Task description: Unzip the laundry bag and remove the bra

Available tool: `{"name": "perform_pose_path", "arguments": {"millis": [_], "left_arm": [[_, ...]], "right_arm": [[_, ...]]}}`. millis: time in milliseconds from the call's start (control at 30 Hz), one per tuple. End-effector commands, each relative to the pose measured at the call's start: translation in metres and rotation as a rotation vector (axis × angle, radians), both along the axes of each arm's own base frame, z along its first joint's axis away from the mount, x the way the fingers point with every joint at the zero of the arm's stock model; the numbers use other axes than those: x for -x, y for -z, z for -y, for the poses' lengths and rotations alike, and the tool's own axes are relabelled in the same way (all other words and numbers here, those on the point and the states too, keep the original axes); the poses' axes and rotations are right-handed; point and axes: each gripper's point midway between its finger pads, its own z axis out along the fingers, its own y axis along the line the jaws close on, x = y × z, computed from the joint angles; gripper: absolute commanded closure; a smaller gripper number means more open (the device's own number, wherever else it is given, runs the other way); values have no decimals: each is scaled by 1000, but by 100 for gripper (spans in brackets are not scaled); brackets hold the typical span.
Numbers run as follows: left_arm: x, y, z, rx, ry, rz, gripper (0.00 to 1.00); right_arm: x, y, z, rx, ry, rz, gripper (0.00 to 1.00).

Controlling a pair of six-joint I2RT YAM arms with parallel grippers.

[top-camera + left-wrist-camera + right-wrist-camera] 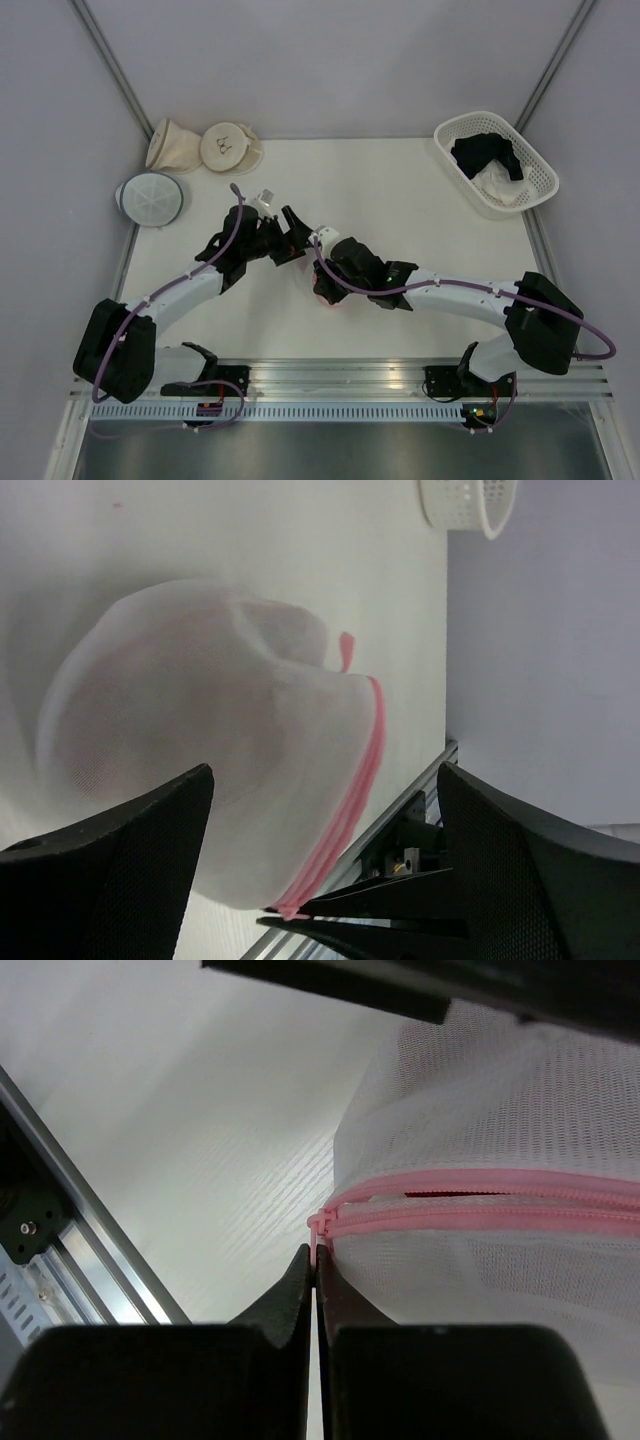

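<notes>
Work on the zipper has only just begun, to judge from the pictures. Near the front of the white table (400, 190), the right gripper (316, 1260) has its jaws clenched on the small pink zipper pull (317, 1225). This is at one end of the pink zipper (500, 1210) of the round white mesh laundry bag with pink rim (220, 740). Only a thin slit shows between the zipper teeth, and in it a line of the bright red fabric bra (460, 1195) can be seen. The bra is therefore inside the bag, and it tints the mesh pink. The bag sits on the table between the two grippers. The left gripper (325, 770) has its jaws spread wide, one on each side of the dome, and grips nothing. What is left: to draw the pull along the whole rim, probably while the left gripper holds the soft bag, then to take the bra out.

Farther back on the left lies a round white mesh pouch with grey-blue rim (150, 197), and behind it two beige round pouches (175, 145). In the far right corner is a white plastic basket (525, 175) with a black garment (485, 152) and a white cloth (500, 190). All are well apart from the bag and do not stand in the way.
</notes>
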Motion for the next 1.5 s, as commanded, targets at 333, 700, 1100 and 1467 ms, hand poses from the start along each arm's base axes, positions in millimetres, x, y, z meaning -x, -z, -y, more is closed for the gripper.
{"name": "perform_pose_path", "arguments": {"millis": [333, 700, 1100, 1467], "left_arm": [[14, -48, 48, -148, 591, 484, 16], [44, -14, 65, -270, 768, 310, 25], [72, 3, 89, -232, 837, 176, 36], [58, 18, 83, -316, 735, 132, 98]], "right_arm": [[8, -20, -3, -34, -82, 43, 100], [2, -20, -1, -9, -57, 56, 100], [-1, -19, -3, -4, -51, 61, 100], [-2, -23, 1, -4, -45, 74, 100]]}}
